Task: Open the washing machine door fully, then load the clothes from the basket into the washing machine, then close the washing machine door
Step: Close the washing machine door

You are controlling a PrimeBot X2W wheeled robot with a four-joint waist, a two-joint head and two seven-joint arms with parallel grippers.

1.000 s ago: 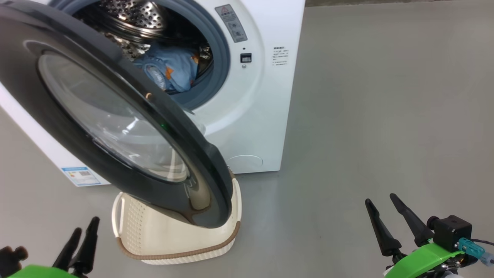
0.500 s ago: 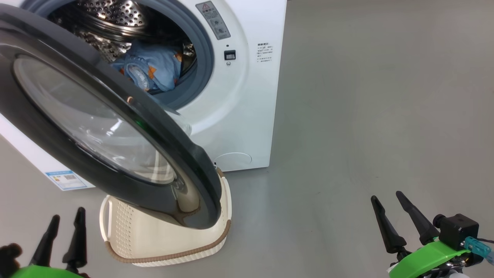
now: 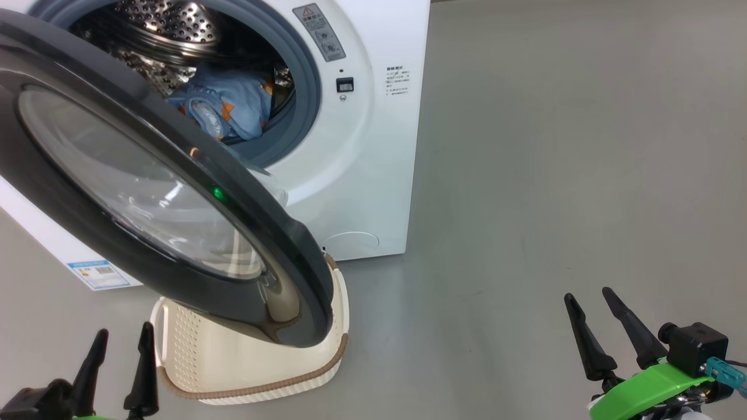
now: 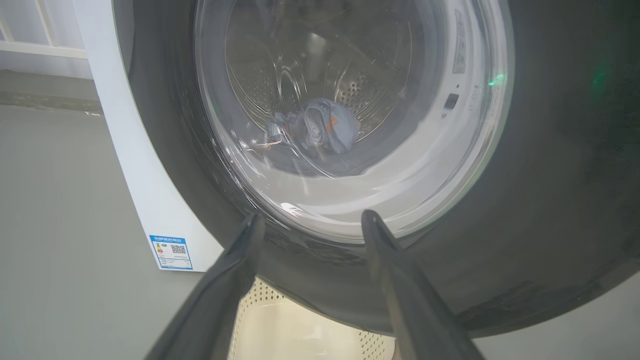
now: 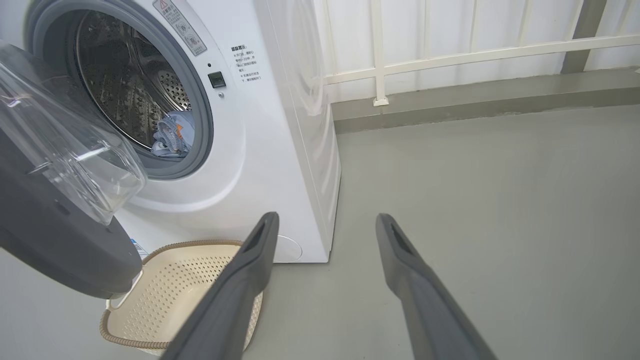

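Presently, washing machine door [image 3: 137, 186] standing open above basket [image 3: 192, 344], blue clothes [image 3: 230, 105] inside washing machine [image 3: 362, 175] drum, left gripper [image 3: 125, 328] spread and empty, right gripper [image 3: 587, 293] spread and empty.

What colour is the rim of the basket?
Brown, woven-looking, on a cream basket; clearest in the head view.

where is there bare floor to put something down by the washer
The widest free patch is the grey floor right of the washing machine, up to the right claw. A smaller strip lies between the machine's blue label and the left claw. Crowded: the door overhangs the basket.
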